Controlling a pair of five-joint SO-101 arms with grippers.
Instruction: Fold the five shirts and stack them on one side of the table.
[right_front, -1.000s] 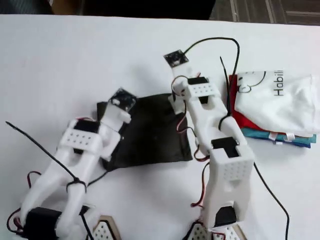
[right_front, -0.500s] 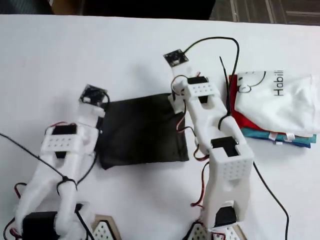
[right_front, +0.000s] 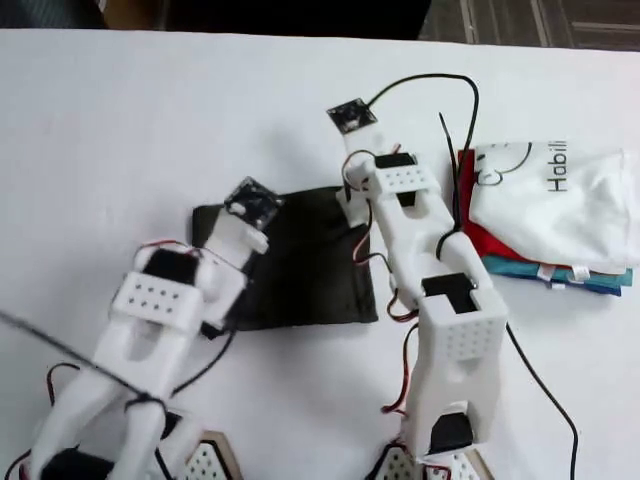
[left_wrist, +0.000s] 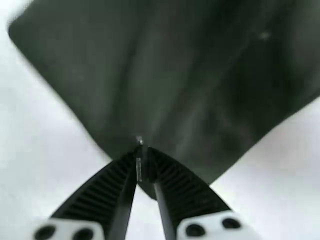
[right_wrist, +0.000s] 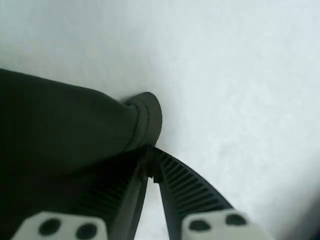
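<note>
A black shirt (right_front: 310, 265) lies flat in the middle of the table. My left gripper (right_front: 236, 232) hovers over its left part; in the left wrist view the fingers are shut (left_wrist: 140, 159) on an edge of the black cloth (left_wrist: 170, 80). My right gripper (right_front: 350, 198) sits at the shirt's far right corner, fingers shut (right_wrist: 150, 167) at the folded hem (right_wrist: 146, 119). A stack of folded shirts rests at the right: a white one (right_front: 560, 205) on top, red (right_front: 488, 240) and teal (right_front: 520, 268) beneath.
The white table (right_front: 150, 110) has open room on its far and left sides. Black and red cables trail from both arms. A dark floor edge runs behind the table's far side.
The left arm swung out to the shirt's left edge, then came back right over the shirt. The right arm has stayed still.
</note>
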